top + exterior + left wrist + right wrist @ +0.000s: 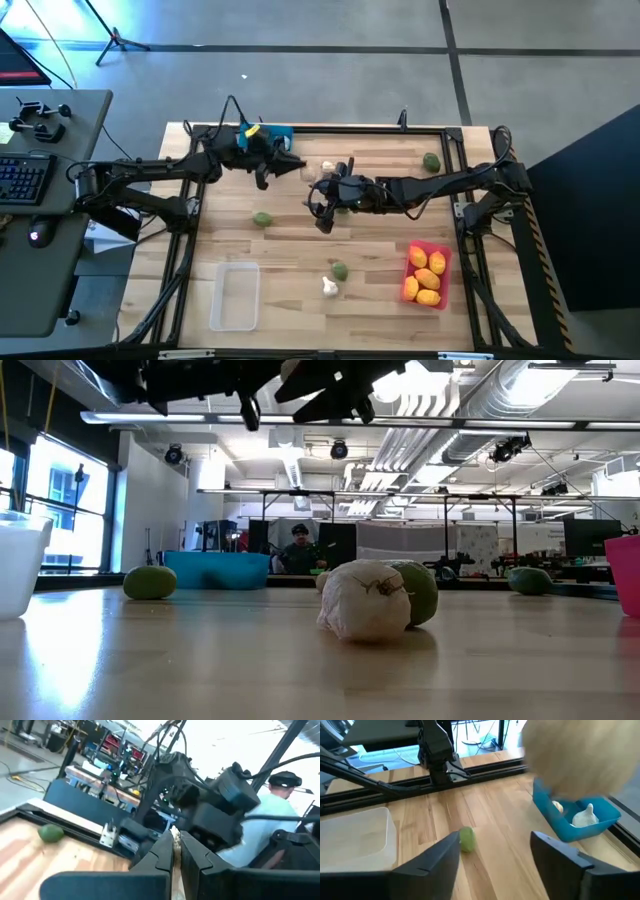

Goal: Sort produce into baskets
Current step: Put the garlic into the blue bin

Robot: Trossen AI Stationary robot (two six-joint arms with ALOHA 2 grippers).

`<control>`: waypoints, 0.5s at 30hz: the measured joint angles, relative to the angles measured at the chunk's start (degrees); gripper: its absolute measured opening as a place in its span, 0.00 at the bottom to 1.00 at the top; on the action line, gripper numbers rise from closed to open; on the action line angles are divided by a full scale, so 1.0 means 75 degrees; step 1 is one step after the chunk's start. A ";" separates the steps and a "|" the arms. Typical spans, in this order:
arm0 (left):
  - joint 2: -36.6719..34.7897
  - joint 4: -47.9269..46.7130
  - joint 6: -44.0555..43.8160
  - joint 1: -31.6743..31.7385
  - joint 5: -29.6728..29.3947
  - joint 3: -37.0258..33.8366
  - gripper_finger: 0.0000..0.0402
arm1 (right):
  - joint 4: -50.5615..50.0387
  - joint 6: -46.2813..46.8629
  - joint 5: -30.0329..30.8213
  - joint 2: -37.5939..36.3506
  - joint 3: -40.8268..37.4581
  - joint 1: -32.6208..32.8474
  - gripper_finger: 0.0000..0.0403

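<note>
the left gripper (300, 166) is pinched closed beside the blue basket (272, 133); the right gripper (326, 190) stands wide, a garlic bulb (572, 757) just above its fingers.

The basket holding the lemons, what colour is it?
Red; the basket shows best in the high view.

Open bin (235, 296) near the table's (300, 320) front left, bin of fruits (427, 275) front right, third bin (272, 133) at the back left edge holding bulbs (585, 816), bulb (329, 287) just beside a fruit (340, 270) between the front bins, another fruit (262, 218) left of centre, one more (431, 161) back right.
</note>
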 joint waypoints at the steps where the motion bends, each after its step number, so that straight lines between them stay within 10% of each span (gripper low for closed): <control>1: 0.0007 -0.0021 0.0062 0.0067 0.0015 0.0084 0.00 | -0.0017 -0.0012 0.0000 0.0000 0.0001 0.0000 0.58; 8: -0.0023 -0.0830 0.0524 0.0901 -0.0006 0.0330 0.00 | -0.0328 0.0313 0.0013 -0.0003 -0.0002 -0.0005 0.61; 15: -0.0025 -0.2634 0.1479 0.2036 -0.0718 0.0330 0.00 | -0.1008 0.0826 0.0016 -0.0003 -0.0002 -0.0003 0.38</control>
